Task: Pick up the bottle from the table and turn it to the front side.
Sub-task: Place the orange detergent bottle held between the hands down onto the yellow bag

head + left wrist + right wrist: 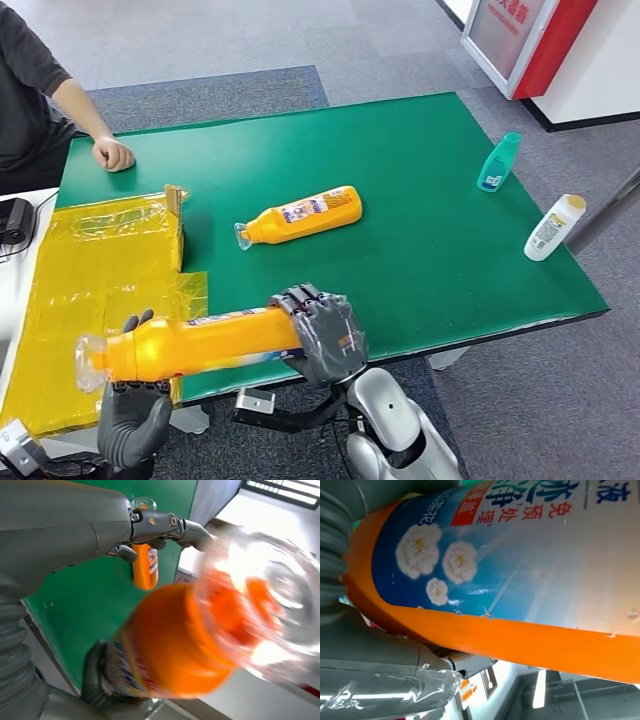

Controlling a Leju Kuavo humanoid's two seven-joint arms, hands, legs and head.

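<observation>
Head view shows my right hand (326,335) at lower centre of the frame, fingers wrapped over the base end of the bottle (198,345), gripping it. My left hand (134,412) sits at lower left, cupped under the neck end, thumb up beside the shoulder; I judge it is supporting the bottle, though I cannot tell how firmly the fingers close.

The bottle is off the table (423,250), held between both hands near the front edge. Its long axis runs almost level across the frame, cap (89,362) to the left, base to the right, so the turn I need is a roll about that axis. Both hands touch it; the right has the fuller wrap and looks better placed to drive the roll while the left lets the neck slip.

Right wrist view shows the label (501,555) close up: blue, glossy, white flowers, printed characters, facing that camera rather than upward. The body is smooth orange plastic, rounded, probably slick. Left wrist view shows the cap as clear plastic, blurred.

Further out, a second orange bottle (302,215) lies on the green mat, a yellow sheet (98,270) at left, a teal bottle (499,161) and a white bottle (554,227) at right. A person's fist (113,154) rests at upper left.
</observation>
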